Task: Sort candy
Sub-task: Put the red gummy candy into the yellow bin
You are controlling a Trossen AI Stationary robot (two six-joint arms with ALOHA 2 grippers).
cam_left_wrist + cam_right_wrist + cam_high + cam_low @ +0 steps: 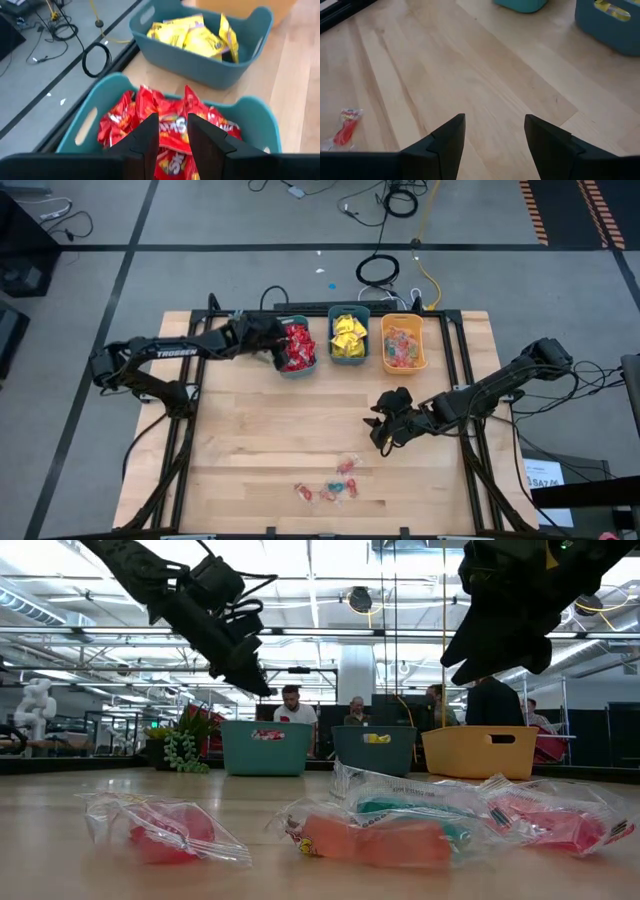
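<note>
Several small clear-wrapped candies (330,486) lie loose on the wooden table near its front edge; the low view shows them close up (375,832). My left gripper (279,348) hangs open over the teal bin of red packets (170,125) at the table's far side, with the packets showing through the gap between its fingers (172,137). My right gripper (384,430) stands open above bare wood at mid-right (495,131), behind the loose candies. One red clear-wrapped candy (344,128) lies off to its left.
Three bins stand in a row at the far edge: a teal one with red packets (312,368), a darker one with yellow packets (349,336), and an orange one with clear-wrapped sweets (403,346). A small green plant (184,748) stands left of the bins. People sit in the room beyond.
</note>
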